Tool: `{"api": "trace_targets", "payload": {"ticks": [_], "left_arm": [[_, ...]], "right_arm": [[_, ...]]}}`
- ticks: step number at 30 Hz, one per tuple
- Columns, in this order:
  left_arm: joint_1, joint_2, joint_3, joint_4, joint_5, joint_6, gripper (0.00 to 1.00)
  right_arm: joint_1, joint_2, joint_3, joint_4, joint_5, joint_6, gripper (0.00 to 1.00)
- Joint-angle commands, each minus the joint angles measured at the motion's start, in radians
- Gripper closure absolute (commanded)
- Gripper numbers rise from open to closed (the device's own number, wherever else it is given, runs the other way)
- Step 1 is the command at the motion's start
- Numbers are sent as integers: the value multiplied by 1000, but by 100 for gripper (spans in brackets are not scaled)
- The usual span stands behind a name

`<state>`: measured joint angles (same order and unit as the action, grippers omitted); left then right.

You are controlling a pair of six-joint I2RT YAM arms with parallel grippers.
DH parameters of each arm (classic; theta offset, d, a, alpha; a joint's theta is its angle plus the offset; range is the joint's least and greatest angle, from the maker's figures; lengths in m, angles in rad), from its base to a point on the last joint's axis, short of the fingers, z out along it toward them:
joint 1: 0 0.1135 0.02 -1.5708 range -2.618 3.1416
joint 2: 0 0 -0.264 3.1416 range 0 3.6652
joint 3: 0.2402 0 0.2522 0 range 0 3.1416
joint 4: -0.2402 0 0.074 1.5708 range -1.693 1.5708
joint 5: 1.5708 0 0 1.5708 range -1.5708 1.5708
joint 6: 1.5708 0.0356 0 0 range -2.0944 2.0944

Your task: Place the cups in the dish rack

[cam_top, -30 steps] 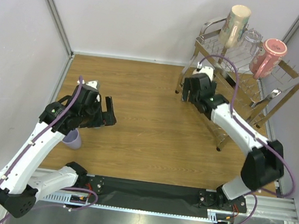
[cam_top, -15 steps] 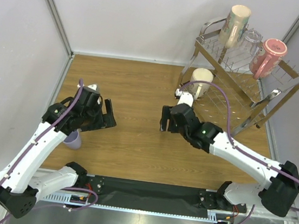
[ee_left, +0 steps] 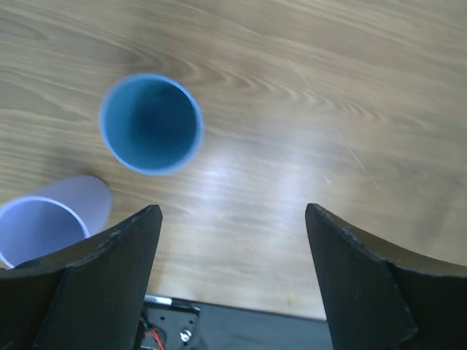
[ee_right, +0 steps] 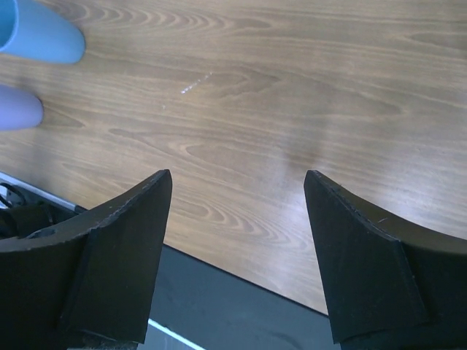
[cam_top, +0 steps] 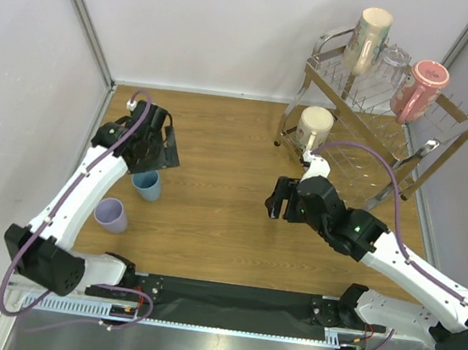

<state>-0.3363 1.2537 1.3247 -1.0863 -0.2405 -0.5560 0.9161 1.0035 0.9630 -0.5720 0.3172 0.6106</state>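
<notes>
The chrome dish rack stands at the far right. Its top tier holds the beige mug, the clear glass and the pink mug. The white mug sits on the lower tier. The light-blue tumbler and lavender tumbler stand upright on the table at the left. My left gripper is open and empty, just beyond the blue tumbler; the lavender tumbler is nearer the front. My right gripper is open and empty over mid-table.
Grey walls close in the wooden table on the left, back and right. A black strip runs along the near edge by the arm bases. Both tumblers show at the far left of the right wrist view.
My right arm has drawn back from the rack to mid-table, leaving the white mug on the lower tier. My left arm has swung farther away, uncovering the light-blue tumbler.
</notes>
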Motion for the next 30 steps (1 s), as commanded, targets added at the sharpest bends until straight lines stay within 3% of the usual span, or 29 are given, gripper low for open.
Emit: {"api": "trace_targets", "payload": {"ticks": [1,15,30], "left_arm": [[75,64,37,32,-42,59,18],[123,223,-70,166,-9,-10,31],[146,283,-189,273,-34,-10,31]], "right_arm": [[-3,-5,26,-63,-6,-5,22],[-3,-98,103,-222,-24,40,22],[-6,-252,237,-368,77,124,22]]}}
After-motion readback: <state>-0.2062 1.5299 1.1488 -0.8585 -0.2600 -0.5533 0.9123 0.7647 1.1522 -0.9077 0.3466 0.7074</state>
